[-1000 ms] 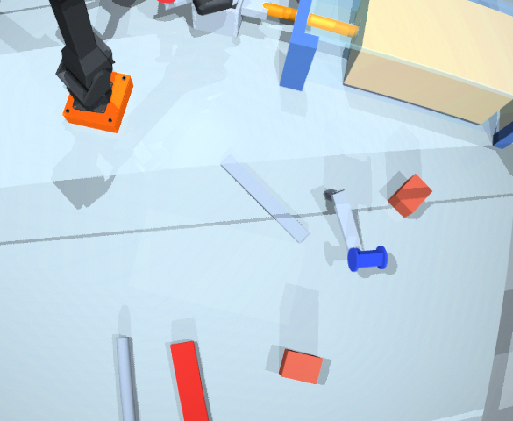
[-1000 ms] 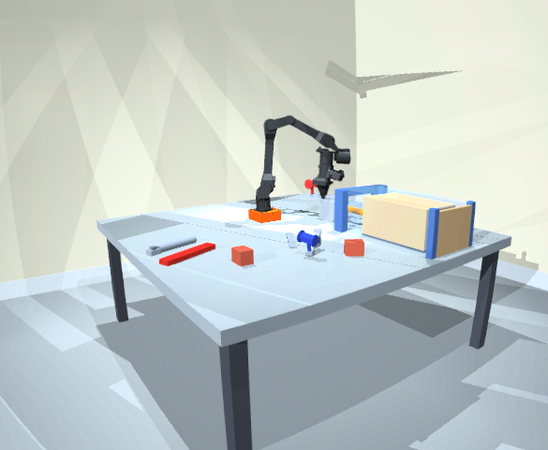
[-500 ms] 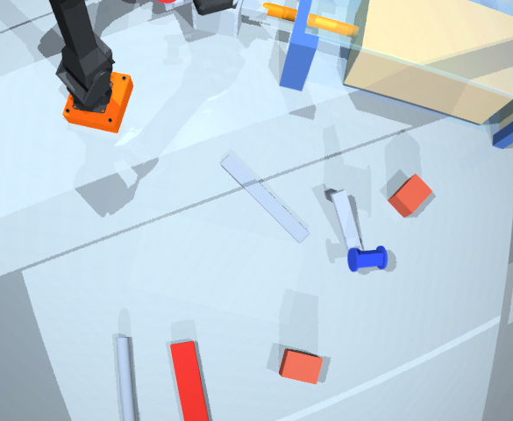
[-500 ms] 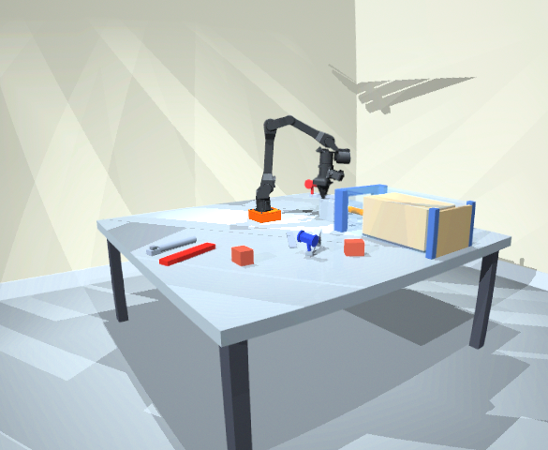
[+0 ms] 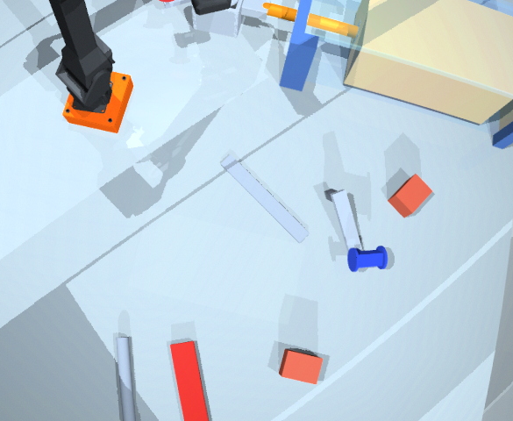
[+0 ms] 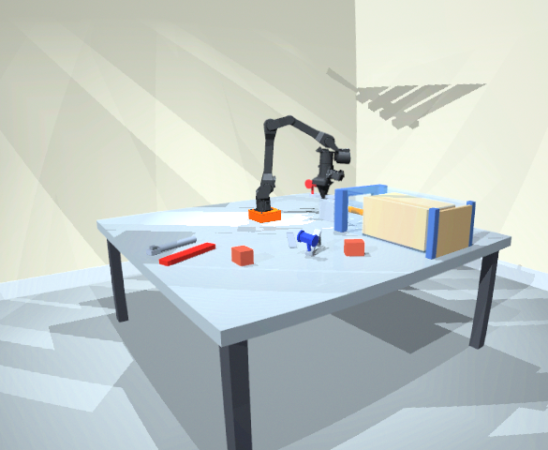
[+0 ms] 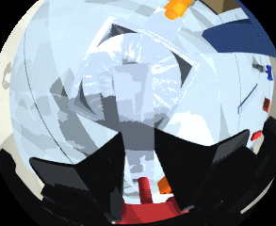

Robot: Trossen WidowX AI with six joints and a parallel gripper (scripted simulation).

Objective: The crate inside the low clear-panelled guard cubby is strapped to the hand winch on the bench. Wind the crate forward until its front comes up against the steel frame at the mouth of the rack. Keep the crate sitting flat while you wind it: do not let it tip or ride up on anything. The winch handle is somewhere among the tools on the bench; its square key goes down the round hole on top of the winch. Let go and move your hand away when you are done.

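My gripper (image 6: 323, 195) (image 7: 138, 135) is shut on the red-knobbed winch handle. It points down over the pale winch block (image 5: 215, 22) (image 6: 328, 210). The handle's red knob (image 6: 308, 184) (image 7: 149, 215) sits beside the fingers, towards the arm's base. The fingers hide the square key, so I cannot tell how deep it sits. The tan crate (image 5: 433, 49) (image 6: 394, 221) looks flat inside the cubby. An orange bar (image 5: 288, 13) (image 7: 177, 8) runs from the crate's front through the blue frame (image 5: 298, 67) (image 6: 341, 210) towards the winch. A gap shows between crate and frame.
A blue-knobbed crank (image 5: 367, 259) (image 6: 307, 238), a pale flat bar (image 5: 265, 199), two red-orange blocks (image 5: 409, 196) (image 5: 302, 366), a long red bar (image 5: 189, 385) and a grey wrench-like tool (image 5: 125, 381) lie on the bench. Clear panels flank the crate.
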